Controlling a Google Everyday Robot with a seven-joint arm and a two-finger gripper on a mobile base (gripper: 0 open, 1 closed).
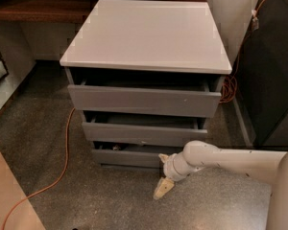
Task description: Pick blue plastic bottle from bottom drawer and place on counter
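Camera view. Reader: Where is the gripper, and how do its fingers stand?

Legend: Lower centre of the frame, at the end of the white arm that enters from the lower right. Its two cream fingers are spread wide and grasp nothing. The upper finger lies at the front of the bottom drawer; whether it touches cannot be told. The lower finger points down-left over the speckled floor.

Reader: And the blue plastic bottle?

Legend: It cannot be made out. The bottom drawer is open a little, showing a dark slot; a small object glints at the slot's left, identity unclear. The middle drawer and top drawer are also ajar. The counter, white and glossy, fills the upper centre. An orange cable runs along the floor at left.
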